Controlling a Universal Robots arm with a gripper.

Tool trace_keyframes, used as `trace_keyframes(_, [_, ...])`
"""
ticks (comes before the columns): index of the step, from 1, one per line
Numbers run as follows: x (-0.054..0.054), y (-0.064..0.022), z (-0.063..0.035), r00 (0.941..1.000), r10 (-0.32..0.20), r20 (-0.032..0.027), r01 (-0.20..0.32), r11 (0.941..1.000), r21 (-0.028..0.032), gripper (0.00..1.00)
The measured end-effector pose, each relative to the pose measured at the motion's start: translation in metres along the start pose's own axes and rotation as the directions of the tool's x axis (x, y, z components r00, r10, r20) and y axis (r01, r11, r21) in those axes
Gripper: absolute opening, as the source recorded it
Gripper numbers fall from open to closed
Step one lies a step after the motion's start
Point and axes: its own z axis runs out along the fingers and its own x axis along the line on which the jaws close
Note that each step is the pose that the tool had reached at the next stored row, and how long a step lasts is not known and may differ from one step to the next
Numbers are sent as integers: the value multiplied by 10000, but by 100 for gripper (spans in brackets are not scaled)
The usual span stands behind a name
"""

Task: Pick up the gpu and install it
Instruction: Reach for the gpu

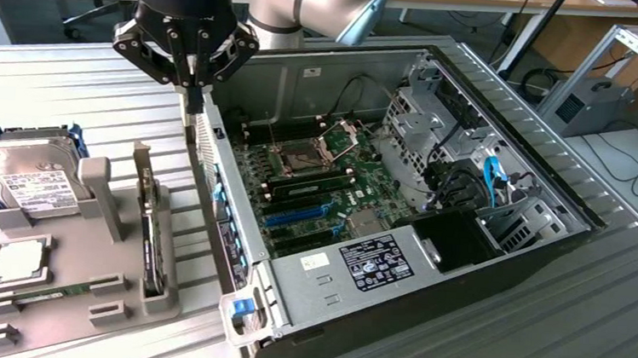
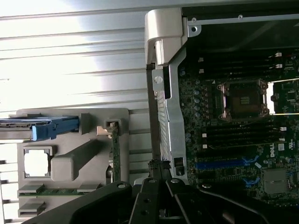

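**ITEM: GPU, AWAITING PICK-UP; CLAW EMPTY**

Claw (image 1: 195,91): pressed together, pinching nothing. Hanging over the far end of the computer case's (image 1: 422,324) wall on the exterior view's left. In the wrist view, tips (image 2: 160,164) close above that wall's metal edge.

Computer case: lying open on its side on the ribbed metal counter (image 1: 75,91). Motherboard exposed, blue expansion slots (image 1: 293,217) apparently unoccupied.

Gpu (image 1: 152,247): standing on its long edge in a slot of the grey holder (image 1: 99,196). On the exterior view's left of the case, nearer than the claw and well apart from it. Grey bracket at the far end, thin top edge free, seen from above in the wrist view (image 2: 115,154).

Same holder, further left: hard drive (image 1: 25,175) in a blue carrier, and a memory stick (image 1: 54,289).

Handling, by judgement: light, stiff, thin and fragile. Best pinched across its thickness on the free top edge near mid-length, clear of the bracket and the bottom contacts. Narrow faces, so probably prone to tilting in a loose grip.
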Motion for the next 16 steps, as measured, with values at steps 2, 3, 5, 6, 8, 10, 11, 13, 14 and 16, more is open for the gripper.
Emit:
trace_keyframes(2, [16,-1,1,10000,0,0,0,10000,0,11])
trace_keyframes(3, [25,-2,1,10000,0,0,0,10000,-1,11])
trace_keyframes(5, [40,-3,1,10000,0,0,0,10000,0,11])
trace_keyframes(6, [45,-4,1,10000,0,0,0,10000,0,11])
trace_keyframes(8, [54,-4,1,10000,0,0,0,10000,0,11])
trace_keyframes(10, [66,-5,2,10000,0,0,0,10000,0,11])
trace_keyframes(11, [70,-6,2,10000,0,1,0,10000,0,11])
trace_keyframes(13, [85,-7,3,10000,0,1,0,10000,-1,11])
trace_keyframes(14, [92,-7,2,10000,0,0,0,10000,0,11])
trace_keyframes(16, [104,-8,3,10000,0,0,0,10000,0,11])
